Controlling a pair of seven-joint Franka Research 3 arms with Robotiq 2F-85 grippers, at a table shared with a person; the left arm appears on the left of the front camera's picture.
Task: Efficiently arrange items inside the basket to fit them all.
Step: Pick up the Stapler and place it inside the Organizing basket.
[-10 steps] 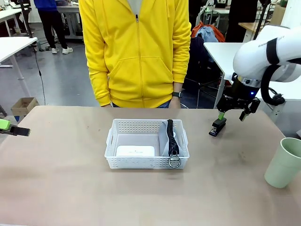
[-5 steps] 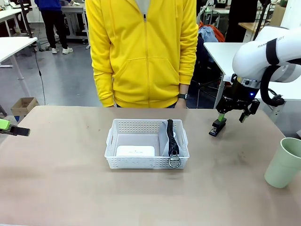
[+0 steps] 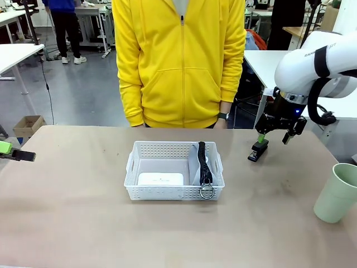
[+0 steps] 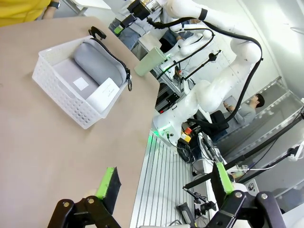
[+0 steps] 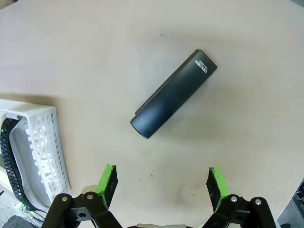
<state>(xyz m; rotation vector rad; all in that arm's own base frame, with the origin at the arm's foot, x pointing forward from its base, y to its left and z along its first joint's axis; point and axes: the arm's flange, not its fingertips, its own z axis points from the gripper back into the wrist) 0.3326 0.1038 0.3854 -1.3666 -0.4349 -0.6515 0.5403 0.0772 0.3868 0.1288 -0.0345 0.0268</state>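
Right gripper [image 3: 273,135]: jaws at full spread, green pads well apart, nothing held. It hangs over the small black stapler [image 3: 257,151]; the wrist view has the stapler [image 5: 173,94] lying slantwise on the bare table ahead of the two fingertips, touched by neither. Left gripper [image 4: 165,181]: jaws likewise wide open and empty, raised at the table's left edge, well apart from every item. Basket [image 3: 167,147]: white, perforated, at the middle of the brown table [image 3: 83,223], in front of a person in a yellow zip jacket [image 3: 178,61]. Contents, two items: grey pouch [image 3: 196,163], set on edge along the basket's right wall, black strap [image 3: 202,159] running over its top, metal ring [image 3: 207,191] hanging at the near rim; flat white box [image 3: 160,178], lying flat on the floor in the near left part, just beside the pouch. Outside the basket, two items: the stapler, on the table to the right of the basket and toward the far side; pale green cup [image 3: 337,192], upright near the table's right edge, well apart from the basket.
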